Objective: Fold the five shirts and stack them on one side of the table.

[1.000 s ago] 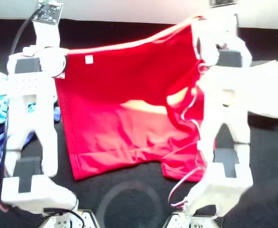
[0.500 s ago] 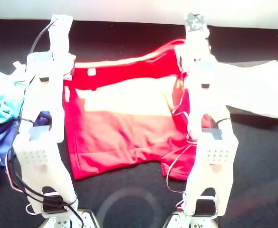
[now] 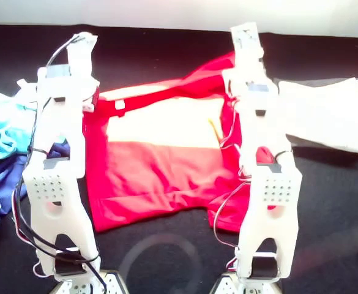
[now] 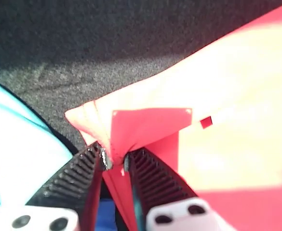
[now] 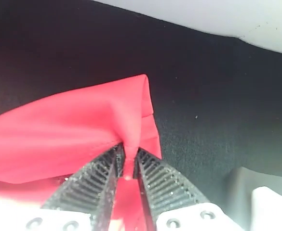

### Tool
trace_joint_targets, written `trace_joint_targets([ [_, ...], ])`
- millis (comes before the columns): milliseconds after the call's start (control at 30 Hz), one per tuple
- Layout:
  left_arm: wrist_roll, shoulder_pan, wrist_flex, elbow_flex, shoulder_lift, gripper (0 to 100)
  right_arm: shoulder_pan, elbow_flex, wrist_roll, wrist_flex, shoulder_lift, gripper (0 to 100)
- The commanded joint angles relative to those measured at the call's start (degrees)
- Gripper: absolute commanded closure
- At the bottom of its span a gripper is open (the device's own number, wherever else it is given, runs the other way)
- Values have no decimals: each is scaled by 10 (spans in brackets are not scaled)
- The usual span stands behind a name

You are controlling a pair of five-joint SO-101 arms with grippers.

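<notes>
The left fingers (image 4: pixel 83 173) and right fingers (image 5: pixel 100 177) are each clamped on a far corner of the red shirt (image 3: pixel 166 165), apparently to draw that edge taut for folding. The shirt lies spread on the counter (image 3: pixel 166 43); a folded white shirt (image 3: pixel 331 116) sits just right of it.

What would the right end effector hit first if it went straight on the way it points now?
The right end effector pinches the red shirt, whose fold lies just ahead; beyond that, probably bare black table, depth unclear.
</notes>
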Motion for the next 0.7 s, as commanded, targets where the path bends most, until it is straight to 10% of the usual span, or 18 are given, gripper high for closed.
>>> trace_joint_targets([
  [0, -5, 0, 101, -90, -8, 992, -1, -49, -1, 127, -110, 992],
  [367, -5, 8, 258, -160, -9, 992, -1, -52, -1, 363, -184, 992],
  [667, -4, 11, 258, 52, -156, 992, -4, -52, -1, 505, -240, 992],
])
